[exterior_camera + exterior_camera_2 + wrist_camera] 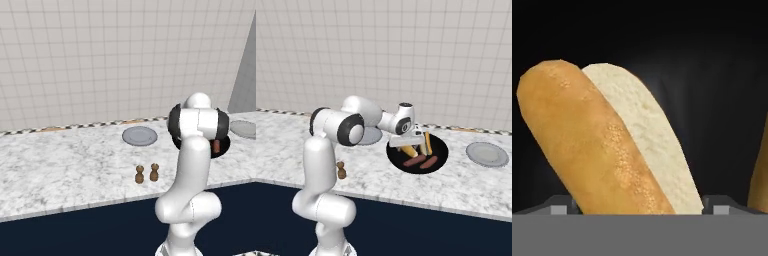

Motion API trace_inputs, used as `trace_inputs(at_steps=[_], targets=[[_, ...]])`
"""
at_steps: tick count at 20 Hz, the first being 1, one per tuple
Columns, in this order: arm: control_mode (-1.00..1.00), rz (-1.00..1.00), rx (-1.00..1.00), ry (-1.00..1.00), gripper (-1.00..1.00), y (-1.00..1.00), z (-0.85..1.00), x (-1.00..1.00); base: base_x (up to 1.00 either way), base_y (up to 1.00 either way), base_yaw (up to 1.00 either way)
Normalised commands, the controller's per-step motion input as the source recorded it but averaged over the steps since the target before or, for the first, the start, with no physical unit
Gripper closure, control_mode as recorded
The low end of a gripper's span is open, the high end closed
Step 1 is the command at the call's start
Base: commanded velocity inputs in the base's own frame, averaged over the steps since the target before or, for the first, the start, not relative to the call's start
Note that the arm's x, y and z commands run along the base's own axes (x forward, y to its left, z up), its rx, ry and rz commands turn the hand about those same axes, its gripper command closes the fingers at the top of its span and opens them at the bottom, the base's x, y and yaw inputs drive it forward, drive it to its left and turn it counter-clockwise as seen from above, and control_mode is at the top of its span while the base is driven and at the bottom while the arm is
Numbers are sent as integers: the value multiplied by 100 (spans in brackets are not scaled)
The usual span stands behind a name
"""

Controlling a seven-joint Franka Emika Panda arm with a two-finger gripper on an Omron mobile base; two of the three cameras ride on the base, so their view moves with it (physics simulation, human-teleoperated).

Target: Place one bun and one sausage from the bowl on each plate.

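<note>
A: What is shown on the marbled tabletop (466,187)?

B: The black bowl (440,159) is seen right of centre in the right base view, holding two buns and two sausages. The hand (410,145) is lowered over the bowl's rim at about 9 o'clock, above the nearer bun (409,150). A second bun (428,142) lies toward 12 o'clock in the bowl. The two sausages (415,161) rest side by side toward 6 o'clock.

A: How is the hand set?

B: The fingers are spread wide and nothing is pinched. In the hand view the nearer bun (607,145) is framed close up between the two finger tips, its browned crust on one side and its pale cut face on the other, with the bowl's dark inside (712,75) behind it. Whether the tips touch the bun cannot be told.

A: And the plates?

B: One grey plate (487,153) is set at 3 o'clock from the bowl, well apart from it. Another plate (140,136) lies at 9 o'clock from the bowl, clearly seen in the left base view. Both are bare.

A: Anything else?

B: Two small brown shakers (146,173) stand together near the front edge. No brand, label or writing can be read anywhere.
</note>
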Motion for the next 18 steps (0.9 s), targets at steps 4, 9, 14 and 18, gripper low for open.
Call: trace_inputs(at_steps=[4,9,14,18], targets=[[-100,0,0,0,100,0,-5,6,0,0,0],[-100,1,0,-9,100,12,18,-26,0,0,0],[-100,3,0,-25,100,88,81,-9,0,0,0],[-100,1,0,-25,100,100,50,21,0,0,0]])
